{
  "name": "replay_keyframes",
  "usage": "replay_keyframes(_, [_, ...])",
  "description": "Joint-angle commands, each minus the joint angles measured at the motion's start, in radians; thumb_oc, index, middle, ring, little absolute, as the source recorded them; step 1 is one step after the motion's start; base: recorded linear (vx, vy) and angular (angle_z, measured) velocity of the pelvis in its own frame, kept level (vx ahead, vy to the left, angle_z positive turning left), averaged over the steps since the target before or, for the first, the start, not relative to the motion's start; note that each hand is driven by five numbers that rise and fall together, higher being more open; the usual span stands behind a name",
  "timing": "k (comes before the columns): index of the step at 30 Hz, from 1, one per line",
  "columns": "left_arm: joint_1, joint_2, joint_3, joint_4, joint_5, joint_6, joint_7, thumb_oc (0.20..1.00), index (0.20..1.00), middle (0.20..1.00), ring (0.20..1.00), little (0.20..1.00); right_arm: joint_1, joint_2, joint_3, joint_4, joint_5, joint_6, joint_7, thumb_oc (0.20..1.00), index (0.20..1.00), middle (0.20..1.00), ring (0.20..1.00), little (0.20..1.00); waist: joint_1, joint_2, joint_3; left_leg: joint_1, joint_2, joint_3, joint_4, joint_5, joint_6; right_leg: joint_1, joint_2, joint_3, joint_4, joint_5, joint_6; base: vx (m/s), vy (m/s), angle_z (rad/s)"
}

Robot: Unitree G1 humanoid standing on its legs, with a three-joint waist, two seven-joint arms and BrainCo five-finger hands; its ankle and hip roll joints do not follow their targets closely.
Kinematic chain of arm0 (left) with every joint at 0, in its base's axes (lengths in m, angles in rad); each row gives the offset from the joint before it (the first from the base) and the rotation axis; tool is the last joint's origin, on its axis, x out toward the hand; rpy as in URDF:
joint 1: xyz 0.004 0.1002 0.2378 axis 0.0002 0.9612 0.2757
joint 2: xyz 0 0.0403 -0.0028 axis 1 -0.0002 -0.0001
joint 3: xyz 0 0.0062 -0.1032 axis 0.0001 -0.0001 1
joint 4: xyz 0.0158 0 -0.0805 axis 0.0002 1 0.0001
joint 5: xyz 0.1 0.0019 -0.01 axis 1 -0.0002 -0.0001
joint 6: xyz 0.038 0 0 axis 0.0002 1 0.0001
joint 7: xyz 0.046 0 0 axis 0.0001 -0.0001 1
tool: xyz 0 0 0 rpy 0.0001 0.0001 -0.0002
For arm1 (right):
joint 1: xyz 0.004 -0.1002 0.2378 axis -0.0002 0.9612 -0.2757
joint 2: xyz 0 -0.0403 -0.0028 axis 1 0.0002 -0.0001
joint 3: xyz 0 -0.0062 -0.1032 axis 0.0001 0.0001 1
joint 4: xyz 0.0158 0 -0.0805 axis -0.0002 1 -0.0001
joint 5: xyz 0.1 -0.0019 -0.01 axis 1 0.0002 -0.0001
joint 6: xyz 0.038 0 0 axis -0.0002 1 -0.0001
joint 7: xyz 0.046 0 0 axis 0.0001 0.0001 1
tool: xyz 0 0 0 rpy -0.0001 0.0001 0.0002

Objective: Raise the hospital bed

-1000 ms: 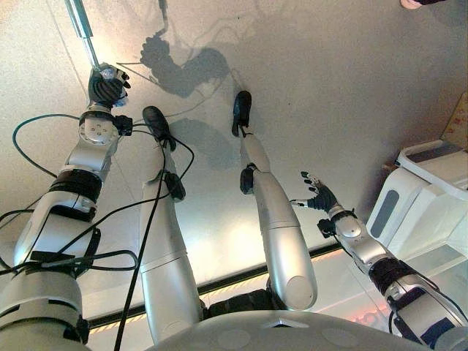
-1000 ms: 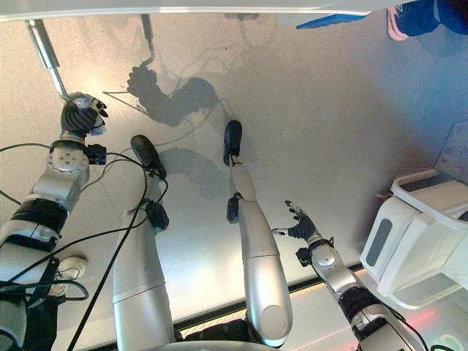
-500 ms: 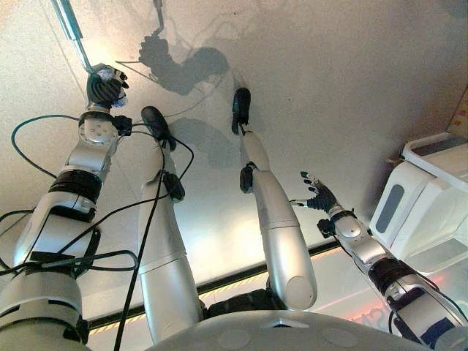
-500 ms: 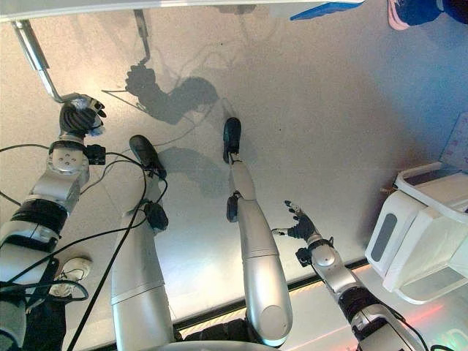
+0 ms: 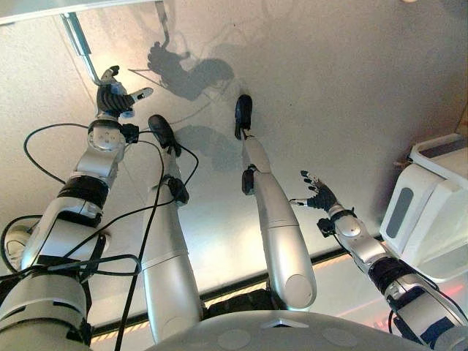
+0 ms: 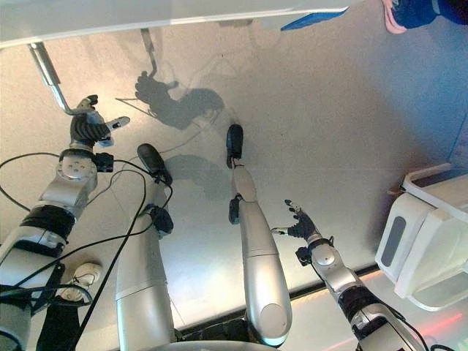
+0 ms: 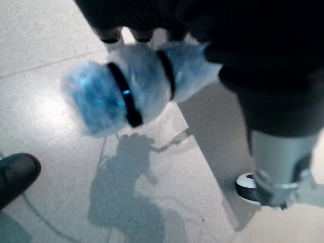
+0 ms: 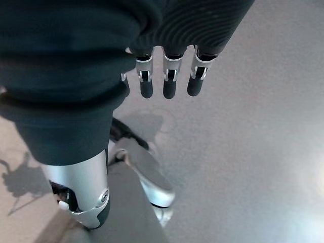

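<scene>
The hospital bed's underside (image 6: 146, 20) runs along the top edge of the head views. A metal crank rod (image 5: 79, 45) slants down from it and bends toward my left hand (image 5: 113, 96). That hand is open, fingers spread and thumb stuck out, right at the crank's end. In the left wrist view the crank's pale blue handle (image 7: 126, 87) with black rings lies just past my fingers (image 7: 111, 34), which are not wrapped round it. My right hand (image 5: 320, 196) hangs open low on the right over bare floor, its fingers (image 8: 169, 83) straight and holding nothing.
A white machine housing (image 5: 431, 212) stands on the floor at the right. A person's pink shoe (image 6: 398, 13) shows at the top right corner, with a blue bed part (image 6: 314, 17) beside it. Pale floor lies between the crank and the machine.
My left hand, shut round the crank handle before, has opened and spread its fingers. The bed's edge has come further into view. The right hand has not moved.
</scene>
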Motion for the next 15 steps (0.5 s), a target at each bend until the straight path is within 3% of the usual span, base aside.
replay_keyframes(1, [0.095, -0.013, 0.064, -0.050, -0.004, -0.016, -0.016, 1.000, 1.000, 1.000, 1.000, 1.000, 0.044, -0.031, -0.012, 0.003, 0.002, 0.018, -0.007, 1.000, 1.000, 1.000, 1.000, 1.000, 0.043, -0.020, -0.013, 0.088, -0.045, -0.024, -0.049, 0.000, -0.060, 0.029, -0.035, -0.025, 0.056, -0.048, 0.102, -0.02, -0.033, 0.01])
replay_keyframes(5, [0.152, -0.059, 0.076, -0.051, -0.016, -0.014, -0.031, 1.000, 1.000, 1.000, 1.000, 1.000, 0.053, -0.028, -0.030, 0.035, -0.006, 0.030, -0.012, 1.000, 1.000, 1.000, 1.000, 1.000, 0.056, -0.002, -0.013, 0.145, -0.053, -0.018, -0.077, 0.014, -0.063, 0.082, -0.041, -0.033, 0.056, -0.057, 0.099, -0.04, -0.049, 0.04])
replay_keyframes(12, [0.342, -0.200, 0.096, 0.027, -0.041, 0.001, -0.088, 1.000, 1.000, 1.000, 1.000, 1.000, 0.038, -0.017, -0.071, 0.147, -0.035, 0.063, -0.023, 1.000, 1.000, 1.000, 1.000, 1.000, 0.098, 0.061, -0.013, 0.359, -0.075, -0.017, -0.167, 0.049, -0.069, 0.278, -0.043, -0.060, 0.056, -0.093, 0.087, -0.02, -0.041, 0.03])
replay_keyframes(13, [0.361, -0.208, 0.101, 0.031, -0.027, 0.003, -0.097, 1.000, 1.000, 1.000, 1.000, 1.000, 0.030, -0.014, -0.078, 0.154, -0.040, 0.065, -0.023, 1.000, 1.000, 1.000, 1.000, 1.000, 0.100, 0.067, -0.013, 0.369, -0.081, -0.012, -0.185, 0.080, -0.061, 0.284, -0.047, -0.067, 0.049, -0.073, 0.078, -0.03, -0.050, 0.05])
replay_keyframes(15, [0.419, -0.231, 0.096, 0.022, -0.011, 0.006, -0.115, 1.000, 1.000, 1.000, 1.000, 1.000, 0.038, -0.008, -0.089, 0.186, -0.048, 0.070, -0.019, 1.000, 1.000, 1.000, 1.000, 1.000, 0.113, 0.084, -0.013, 0.430, -0.080, -0.019, -0.210, 0.088, -0.065, 0.342, -0.045, -0.078, 0.047, -0.084, 0.076, 0.01, -0.064, 0.06])
